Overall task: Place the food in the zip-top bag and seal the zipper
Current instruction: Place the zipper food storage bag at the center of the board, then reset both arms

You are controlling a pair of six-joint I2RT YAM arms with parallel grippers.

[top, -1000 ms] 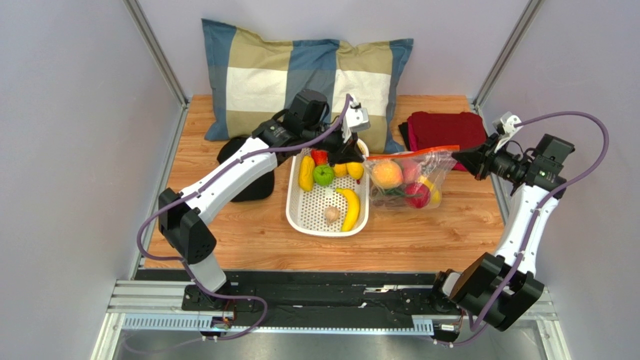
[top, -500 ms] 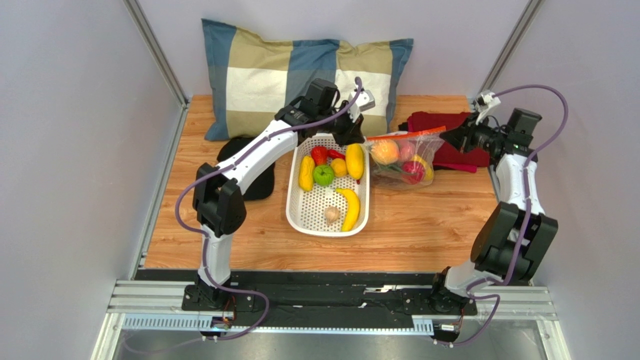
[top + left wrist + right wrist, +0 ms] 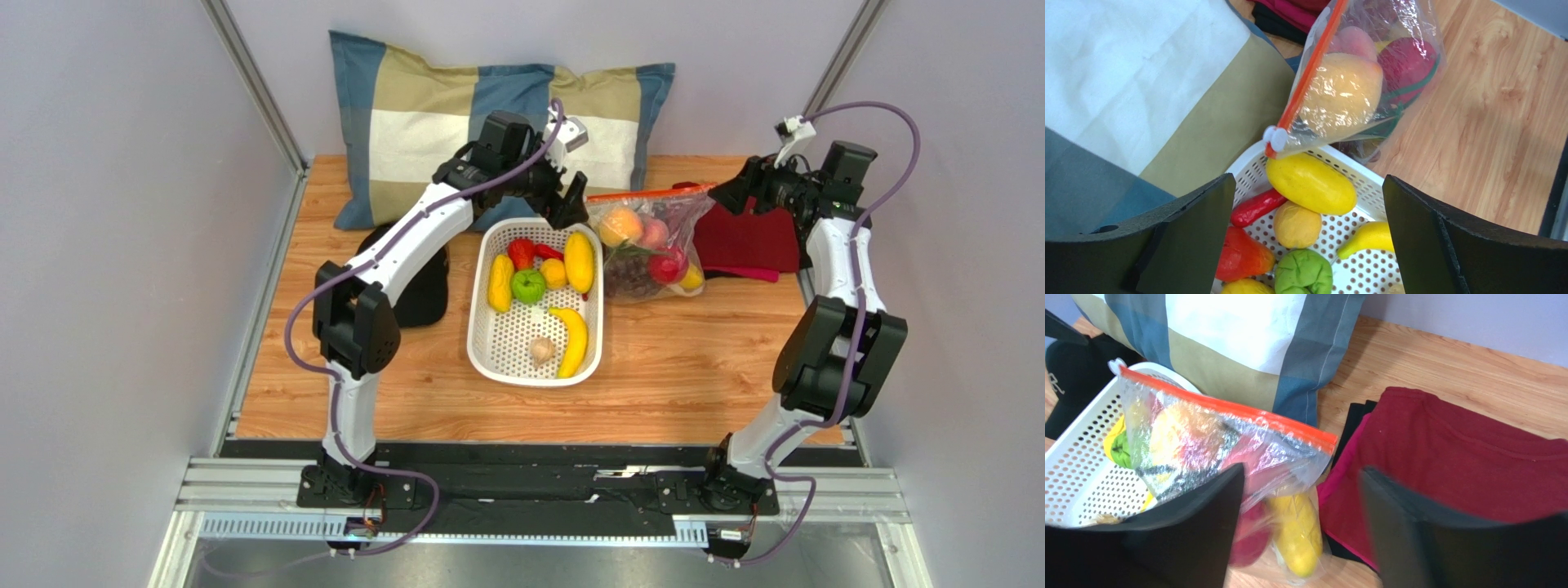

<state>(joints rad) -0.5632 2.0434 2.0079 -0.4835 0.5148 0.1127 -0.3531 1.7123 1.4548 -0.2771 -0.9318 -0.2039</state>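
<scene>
Currently both arms reach to the far side of the wooden table (image 3: 687, 368), 1 at each end of the clear crinkly plastic zip-top bag (image 3: 644, 239). Neither holds it. The left gripper (image 3: 1308, 184) has its jaws spread wide with nothing between them. The right gripper (image 3: 1303, 471) also has its jaws apart, with the bag just ahead of them and untouched.

Step in hand, as judged: clearing both arms away from a bag whose mouth looks shut. The thin orange-red zipper strip (image 3: 1229, 407) reads as a single flat band across the mouth, though its extreme ends cannot be confirmed. To do this well, each arm ought to back off along the line of the strip with jaws wide, so that no finger snags the film or tips the bag. The end by the small white tab (image 3: 1275, 138) deserves a check.

Containers:
- Bag: stands on the table, its left corner over the rim of the white perforated plastic basket (image 3: 476, 331), its right side at the edge of the folded dark red cloth (image 3: 1475, 453). It holds a round orange fruit (image 3: 1339, 98), a pink peach (image 3: 654, 230), a red apple (image 3: 666, 266) and a yellow piece (image 3: 1296, 536), with dark grapes and green stalks low down.
- Basket: several pieces lie outside the bag, among them a curved yellow banana (image 3: 570, 341), a green fruit (image 3: 529, 287) and a red pepper (image 3: 521, 254). Whether these are meant for the bag cannot be told.
</scene>
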